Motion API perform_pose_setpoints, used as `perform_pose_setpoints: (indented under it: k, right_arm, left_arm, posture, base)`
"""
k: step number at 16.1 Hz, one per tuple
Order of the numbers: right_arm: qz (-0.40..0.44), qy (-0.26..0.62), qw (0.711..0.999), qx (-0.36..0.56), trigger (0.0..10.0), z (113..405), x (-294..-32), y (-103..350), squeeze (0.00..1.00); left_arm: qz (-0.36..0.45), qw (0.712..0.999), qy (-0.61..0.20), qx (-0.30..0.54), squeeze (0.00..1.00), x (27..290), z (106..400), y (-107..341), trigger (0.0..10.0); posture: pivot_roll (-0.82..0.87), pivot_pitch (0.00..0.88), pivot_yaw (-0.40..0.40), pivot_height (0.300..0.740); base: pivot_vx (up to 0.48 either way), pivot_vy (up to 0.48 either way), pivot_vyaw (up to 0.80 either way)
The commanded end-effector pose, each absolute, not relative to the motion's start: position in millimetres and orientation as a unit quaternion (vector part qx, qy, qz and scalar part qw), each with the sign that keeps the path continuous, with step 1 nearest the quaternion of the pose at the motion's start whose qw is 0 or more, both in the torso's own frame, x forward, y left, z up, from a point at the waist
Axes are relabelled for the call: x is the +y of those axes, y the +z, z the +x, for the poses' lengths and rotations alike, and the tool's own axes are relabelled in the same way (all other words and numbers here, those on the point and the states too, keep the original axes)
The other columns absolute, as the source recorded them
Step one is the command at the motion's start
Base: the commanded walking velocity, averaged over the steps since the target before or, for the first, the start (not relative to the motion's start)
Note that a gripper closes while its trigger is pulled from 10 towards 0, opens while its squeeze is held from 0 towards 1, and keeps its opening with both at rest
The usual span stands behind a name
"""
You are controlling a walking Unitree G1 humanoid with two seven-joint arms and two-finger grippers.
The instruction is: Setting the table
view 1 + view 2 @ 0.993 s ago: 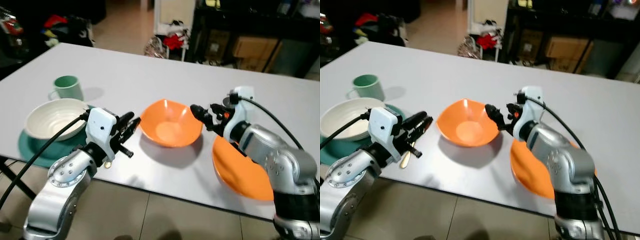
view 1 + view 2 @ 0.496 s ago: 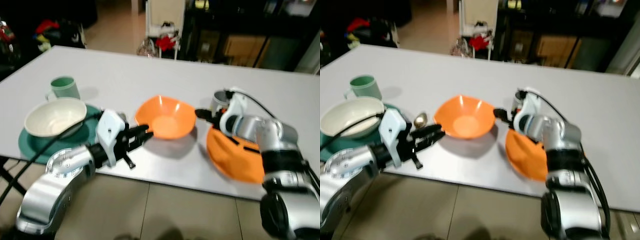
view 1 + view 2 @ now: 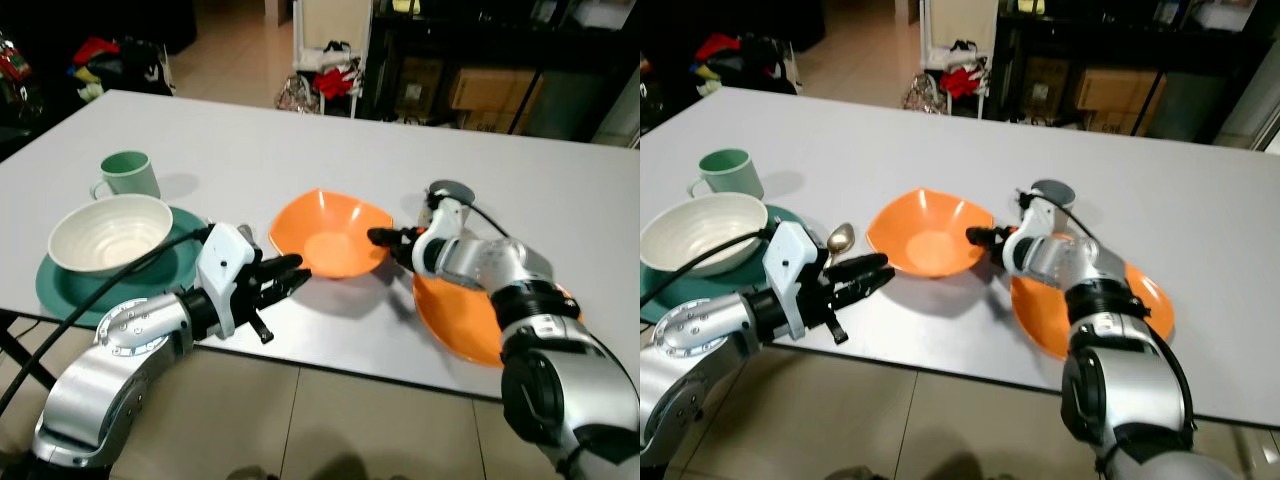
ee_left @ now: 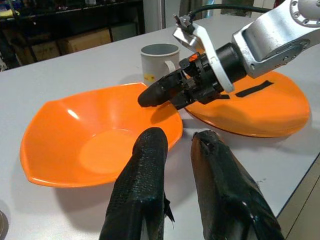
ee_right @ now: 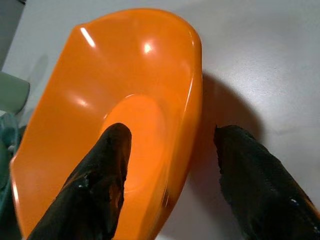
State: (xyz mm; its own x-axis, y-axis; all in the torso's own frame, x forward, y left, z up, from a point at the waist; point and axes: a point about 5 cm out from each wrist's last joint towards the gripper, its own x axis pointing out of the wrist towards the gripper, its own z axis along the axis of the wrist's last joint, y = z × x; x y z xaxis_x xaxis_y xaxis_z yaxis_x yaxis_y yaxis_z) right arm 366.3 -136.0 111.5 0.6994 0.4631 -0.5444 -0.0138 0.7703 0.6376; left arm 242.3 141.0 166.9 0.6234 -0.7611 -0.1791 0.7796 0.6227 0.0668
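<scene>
A white bench (image 3: pixel 300 140) carries seven tableware items: one orange plate (image 3: pixel 470 320), one teal plate (image 3: pixel 70 290), one orange bowl (image 3: pixel 325 235), one white bowl (image 3: pixel 105 230), one green mug (image 3: pixel 130 175), one pale mug (image 3: pixel 1052 192) and one spoon (image 3: pixel 838 238).

The orange bowl sits near the middle of the bench, towards the near edge. The orange plate lies just beside it on the robot's right, close to the near edge, with the pale mug behind the plate. The white bowl rests on the teal plate at the left near corner, the green mug stands behind them, and the spoon lies between the teal plate and the orange bowl.

The right gripper (image 5: pixel 167 165) is spread open astride the orange bowl's right rim, one finger inside the bowl and the other outside it; contact cannot be told. The left gripper (image 4: pixel 172 150) hovers just beside the bowl's near left side, its fingers nearly together with a narrow gap, holding nothing.

The far half of the bench is bare. Beyond it lie a tan floor (image 3: pixel 240 50), dark shelving with cardboard boxes (image 3: pixel 490 90) and scattered clutter (image 3: pixel 335 80). Tiled floor (image 3: pixel 330 420) shows below the near edge.
</scene>
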Motion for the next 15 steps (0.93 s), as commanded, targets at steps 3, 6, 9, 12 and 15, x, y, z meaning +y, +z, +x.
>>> perform_pose_setpoints:
  k: [3,6,9,12,15]
  right_arm:
    - [0.313,0.154,0.87,0.349,0.0,370.9,-129.9,117.4,0.0]
    - [0.331,0.158,0.864,0.344,0.0,372.2,-129.2,119.1,0.0]
    - [0.338,0.159,0.86,0.348,0.0,371.6,-129.2,116.9,0.0]
    - [0.341,0.166,0.857,0.349,0.0,371.2,-127.2,116.6,0.0]
    - [0.344,0.168,0.856,0.349,0.0,371.6,-127.0,116.9,0.0]
  left_arm:
    - [0.077,0.895,-0.434,0.073,0.0,139.9,240.4,167.9,10.0]
    - [0.079,0.892,-0.437,0.085,0.0,140.7,236.4,163.8,10.0]
    - [0.079,0.893,-0.436,0.083,0.0,141.4,235.4,163.7,10.0]
    - [0.08,0.895,-0.432,0.079,0.0,140.9,236.5,164.4,10.0]
    - [0.081,0.893,-0.434,0.081,0.0,140.4,236.7,163.8,10.0]
  posture:
    - [0.11,0.0,-0.012,0.74]
    - [0.11,0.0,-0.014,0.74]
    - [0.11,0.0,-0.013,0.74]
    - [0.11,0.0,-0.011,0.74]
    - [0.11,0.0,-0.012,0.74]
  base:
    - [0.0,0.0,0.0]
    - [0.0,0.0,0.0]
    - [0.0,0.0,0.0]
    - [0.0,0.0,0.0]
    - [0.0,0.0,0.0]
